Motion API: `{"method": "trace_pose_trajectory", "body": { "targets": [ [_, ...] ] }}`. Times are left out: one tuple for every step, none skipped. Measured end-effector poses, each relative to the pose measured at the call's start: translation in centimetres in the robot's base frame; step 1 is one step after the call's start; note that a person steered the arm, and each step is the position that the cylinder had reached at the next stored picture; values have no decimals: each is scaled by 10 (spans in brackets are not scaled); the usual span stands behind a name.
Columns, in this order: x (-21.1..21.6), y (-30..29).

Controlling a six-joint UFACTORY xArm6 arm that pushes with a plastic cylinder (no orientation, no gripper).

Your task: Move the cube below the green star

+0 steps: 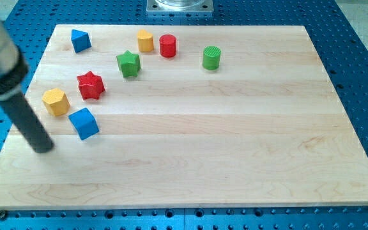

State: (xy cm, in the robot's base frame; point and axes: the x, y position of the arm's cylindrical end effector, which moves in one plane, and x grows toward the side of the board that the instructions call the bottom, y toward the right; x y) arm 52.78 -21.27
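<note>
- No text, label, brand, number or sign can be read on the blocks, the wooden board or the blue surround.

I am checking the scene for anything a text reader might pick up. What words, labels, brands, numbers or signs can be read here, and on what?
None: no text, number, brand or sign can be read anywhere in the camera view.
The wooden board is plain.
The blue cube, green star and the other blocks carry no marks.
The dark rod ending in my tip, at the view's left of the blue cube, is unmarked too.
</note>
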Motion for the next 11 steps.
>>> {"method": "trace_pose_trajectory", "body": {
  "targets": [
    [-31, 57],
    [-17, 87],
    [-51, 90],
    [-22, 119],
    [-17, 18],
    [-51, 55],
    [-86, 51],
    [-105, 57],
    [-122, 57],
    [-122, 109],
    [-137, 146]
  ]
}}
